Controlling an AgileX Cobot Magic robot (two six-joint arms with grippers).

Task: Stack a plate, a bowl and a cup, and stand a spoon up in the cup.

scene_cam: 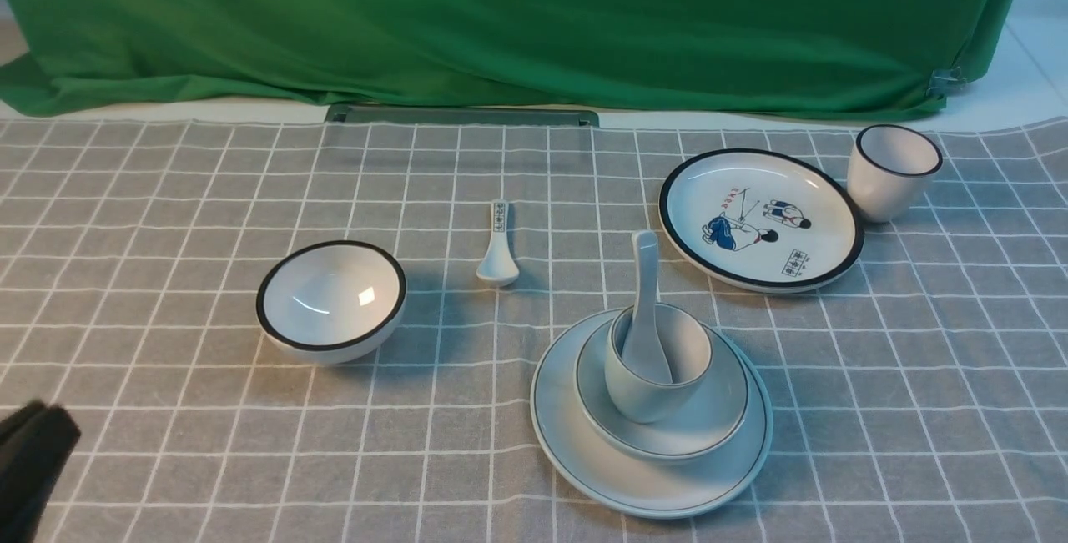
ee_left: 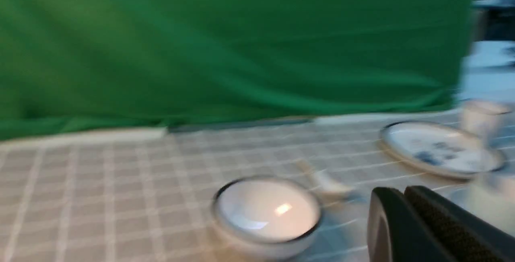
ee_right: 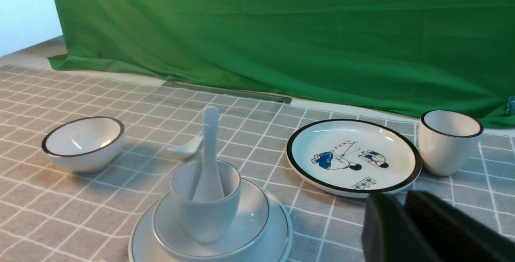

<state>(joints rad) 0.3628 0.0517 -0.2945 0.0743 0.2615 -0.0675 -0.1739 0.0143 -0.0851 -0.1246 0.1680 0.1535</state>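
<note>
On grey checked cloth [scene_cam: 167, 460], front view: plate [scene_cam: 584, 460] carries bowl [scene_cam: 717, 418], cup [scene_cam: 634, 397] inside, spoon [scene_cam: 644, 293] standing in cup. Left gripper [scene_cam: 29, 460] at near-left corner, spread unclear. Left wrist view: blurred; left fingers pressed together, empty. Right wrist view: right gripper [ee_right: 404, 230] part open, empty, beside stack.

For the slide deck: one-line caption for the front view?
Finished stack: spoon standing in cup, on bowl, on plate; black-rimmed set unused around it.
</note>
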